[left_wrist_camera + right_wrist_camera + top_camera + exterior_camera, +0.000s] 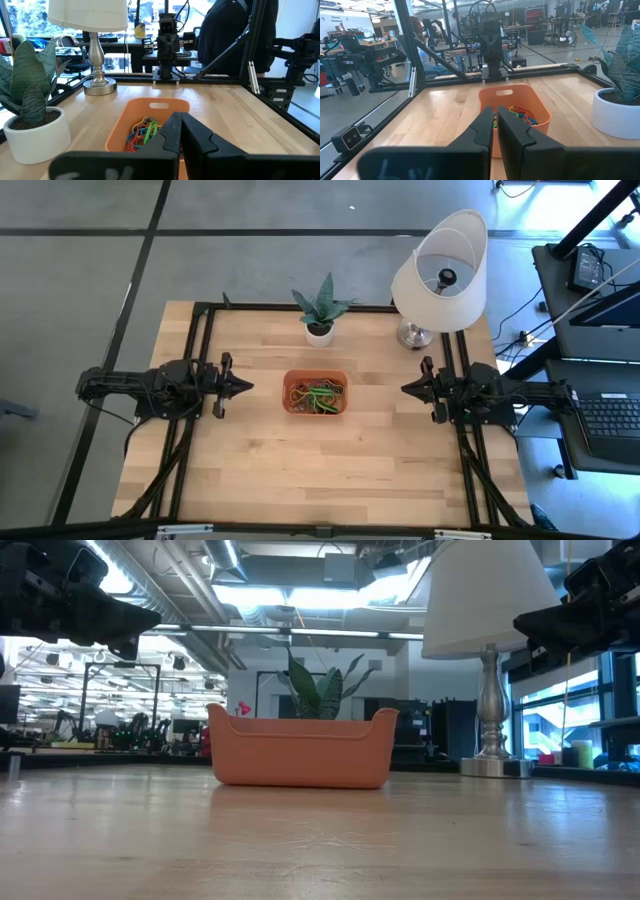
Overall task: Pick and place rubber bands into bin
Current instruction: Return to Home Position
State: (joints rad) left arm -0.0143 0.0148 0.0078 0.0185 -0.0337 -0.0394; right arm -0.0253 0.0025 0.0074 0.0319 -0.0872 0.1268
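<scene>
The orange-red bin [315, 392] rests on its base at the table's middle, with a tangle of rubber bands [318, 394] in green, red, tan and blue lying inside it. The bands [143, 133] show in the left wrist view and the bands [520, 113] in the right wrist view. My left gripper [247, 387] hovers to the bin's left, shut and empty. My right gripper [406, 388] hovers to the bin's right, shut and empty. Both point at the bin [299, 748] from above table height.
A white pot with a spiky green plant [320, 313] stands behind the bin near the far edge. A lamp with a white shade [439, 275] stands at the far right corner. Bare wood [320, 470] lies between the bin and the near edge.
</scene>
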